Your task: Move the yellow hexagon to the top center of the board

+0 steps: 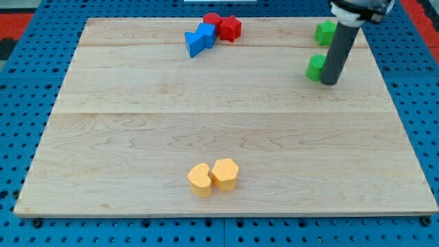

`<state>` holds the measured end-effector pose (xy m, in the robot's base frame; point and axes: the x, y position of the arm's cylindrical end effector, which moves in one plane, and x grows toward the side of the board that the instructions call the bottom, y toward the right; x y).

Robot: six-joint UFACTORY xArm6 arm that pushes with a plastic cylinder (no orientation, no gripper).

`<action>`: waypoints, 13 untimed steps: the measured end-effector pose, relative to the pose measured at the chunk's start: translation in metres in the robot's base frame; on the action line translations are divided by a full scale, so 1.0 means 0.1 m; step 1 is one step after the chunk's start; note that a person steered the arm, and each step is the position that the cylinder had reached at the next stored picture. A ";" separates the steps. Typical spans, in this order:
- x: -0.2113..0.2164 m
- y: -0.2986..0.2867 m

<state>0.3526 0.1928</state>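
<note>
The yellow hexagon (226,173) lies near the view's bottom centre of the wooden board (137,123), touching a second yellow block (199,180) with a notched, heart-like shape on its left. My tip (330,82) is far away at the view's upper right, right beside a green block (315,67). The rod rises from the tip toward the view's top edge.
Another green block (325,31) sits at the view's top right, partly behind the rod. Two blue blocks (199,40) and two red blocks (225,26) cluster at the view's top centre. A blue pegboard (27,41) surrounds the board.
</note>
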 end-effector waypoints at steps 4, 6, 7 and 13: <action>1.48 -0.06; 2.66 -1.24; 2.38 -1.86; 1.15 -1.72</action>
<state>0.4675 0.0212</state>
